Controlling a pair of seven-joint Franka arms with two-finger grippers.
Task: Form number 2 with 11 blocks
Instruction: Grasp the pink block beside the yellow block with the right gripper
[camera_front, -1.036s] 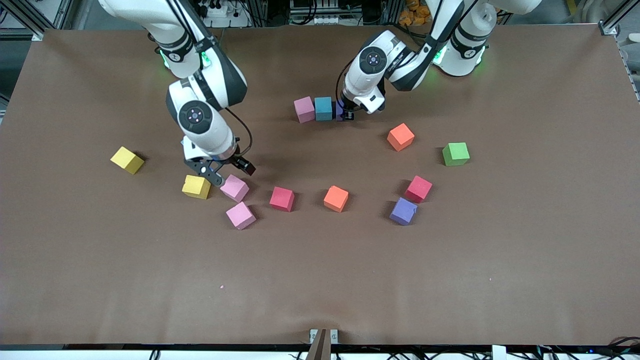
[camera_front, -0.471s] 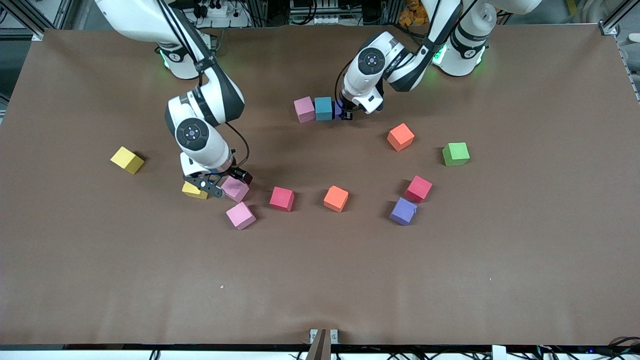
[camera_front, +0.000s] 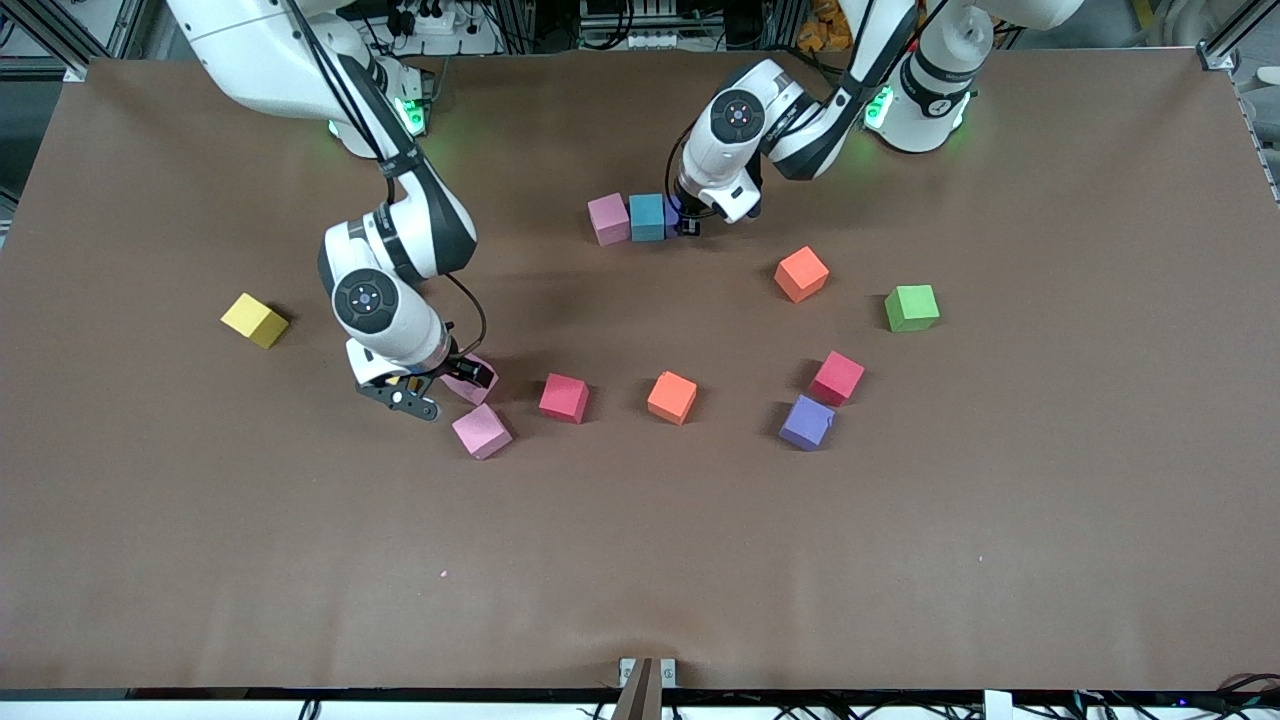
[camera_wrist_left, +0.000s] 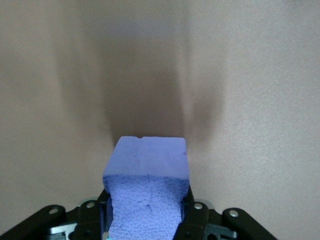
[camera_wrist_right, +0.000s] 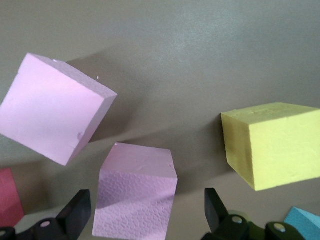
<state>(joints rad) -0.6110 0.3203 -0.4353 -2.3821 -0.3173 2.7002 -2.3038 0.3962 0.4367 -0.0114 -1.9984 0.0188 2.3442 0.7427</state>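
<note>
Upper centre of the front view, left gripper (camera_front: 688, 226) clamps a purple cube (camera_wrist_left: 149, 182) beside the blue cube (camera_front: 647, 217) and pink cube (camera_front: 608, 219): first row nearly done; right gripper (camera_wrist_right: 145, 212) straddles another pink cube (camera_wrist_right: 136, 195), fingers wide, nothing gripped.

Row farthest from the front camera: pink foam cube (camera_front: 608, 219), blue foam cube (camera_front: 647, 217) and purple foam cube (camera_wrist_left: 147, 165) side by side, the last between the fingers of the left gripper (camera_front: 686, 226).

Toward the left arm's end: orange foam cube (camera_front: 801, 274), then green foam cube (camera_front: 911, 308). Nearer the camera, red foam cube (camera_front: 837, 377) lies just beside second purple cube (camera_front: 806, 422).

Middle line: second orange cube (camera_front: 671, 397), second red cube (camera_front: 564, 398), second pink cube (camera_wrist_right: 135, 197) straddled by the right gripper (camera_front: 442, 388), yellow foam cube (camera_wrist_right: 272, 145) beside it. Third pink cube (camera_front: 481, 431) lies nearer the camera.

Second yellow cube (camera_front: 254, 320) lies apart, toward the right arm's end.
</note>
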